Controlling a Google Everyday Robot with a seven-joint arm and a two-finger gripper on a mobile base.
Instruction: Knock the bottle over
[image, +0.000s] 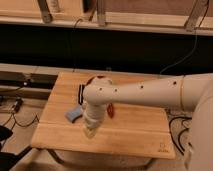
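Bottle itself cannot be picked out on its own; most likely it stands hidden behind the lower end of the arm (145, 92), and the pale shape there may be partly it, though I would not swear to that.

By size: the bench (135, 132), pale wood, carries everything; the arm, white and thick, reaches across it from the view's right and bends down over its front-left part; the gripper (90, 130) hangs at the arm's end, well above the wood; how the jaws stand I cannot tell, nor whether they hold anything. A reddish-brown plate (95, 80) peeks out behind the bend; whatever sits on it is covered, so its contents are unknown; a blue sponge (74, 115) lies just beside the gripper on the view's left; a dark strip (80, 92) lies beyond the sponge.

As a judgement, a small bottle should be light, smooth and quick to topple; no hold is needed; a sideways push high up, near the cap, ought to tip it, while a low push may only slide it along the wood.
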